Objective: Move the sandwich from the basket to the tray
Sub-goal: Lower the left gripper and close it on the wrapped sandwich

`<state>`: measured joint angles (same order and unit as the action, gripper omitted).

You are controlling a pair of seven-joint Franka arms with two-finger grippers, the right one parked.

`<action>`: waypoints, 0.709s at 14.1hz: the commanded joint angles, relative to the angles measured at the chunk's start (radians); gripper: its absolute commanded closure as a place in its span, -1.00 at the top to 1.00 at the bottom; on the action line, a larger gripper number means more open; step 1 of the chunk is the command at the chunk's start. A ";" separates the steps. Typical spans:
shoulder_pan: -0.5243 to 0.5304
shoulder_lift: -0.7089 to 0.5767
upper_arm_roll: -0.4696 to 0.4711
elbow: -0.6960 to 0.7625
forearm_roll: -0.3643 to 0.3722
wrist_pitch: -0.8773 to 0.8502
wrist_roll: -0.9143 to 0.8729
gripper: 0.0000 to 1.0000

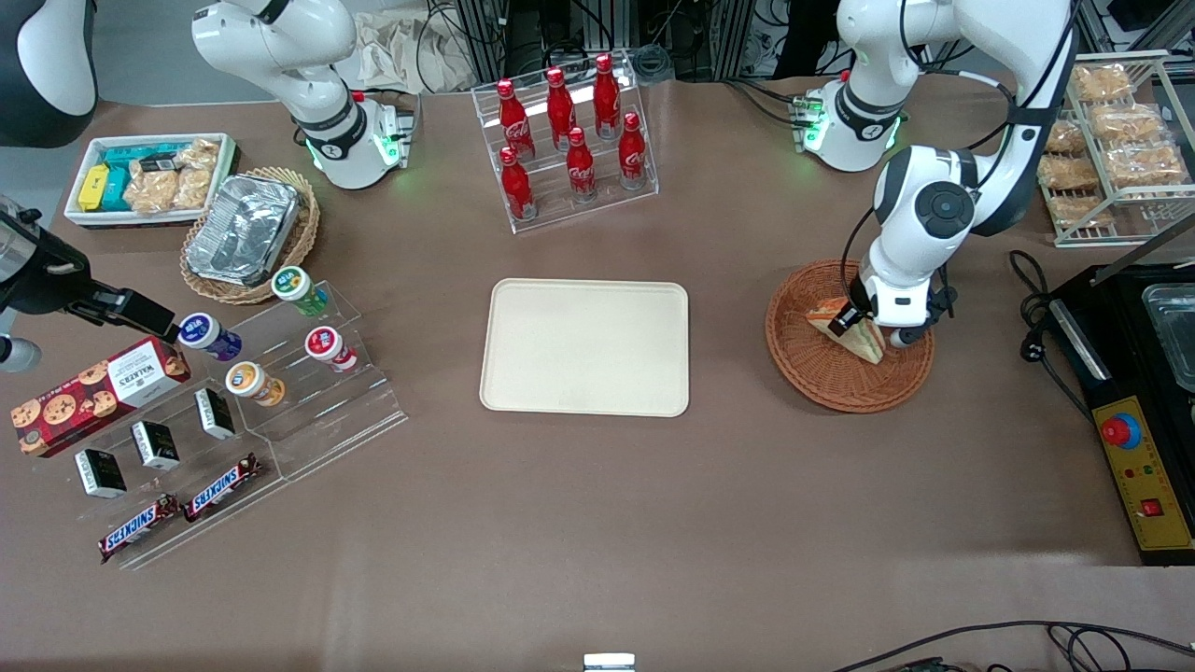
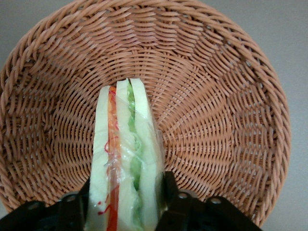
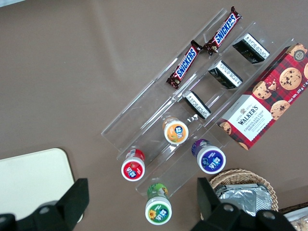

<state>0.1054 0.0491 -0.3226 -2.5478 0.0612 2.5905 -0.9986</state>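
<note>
The pincer [image 1: 854, 322] is clamped on the sandwich [image 2: 126, 159], one finger on each bread face so the filling layers stay together. The sandwich sits in the basket [image 1: 822, 378], beside the empty tray [image 1: 585, 347] on the bench, probably ready for lifting.

A: Setting?
B: Robotics lab, dressed as a snack counter. Brown table [image 1: 597, 523]; cable bundles [image 1: 560, 37] and equipment racks at its edge; control box with red stop button [image 1: 1120, 431].
A: Stock?
B: Cola bottles [image 1: 569, 140] on acrylic risers, Snickers bars [image 1: 177, 513], biscuit box [image 1: 93, 392].
</note>
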 commanded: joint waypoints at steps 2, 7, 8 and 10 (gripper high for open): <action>0.002 -0.012 -0.004 0.065 0.012 -0.110 -0.020 -1.00; 0.002 -0.011 -0.016 0.269 0.012 -0.445 -0.014 -1.00; 0.002 -0.011 -0.016 0.306 0.012 -0.501 -0.006 -1.00; 0.004 -0.014 -0.018 0.365 0.012 -0.558 -0.005 -1.00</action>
<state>0.1054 0.0408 -0.3326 -2.2432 0.0621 2.1010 -0.9985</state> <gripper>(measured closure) 0.841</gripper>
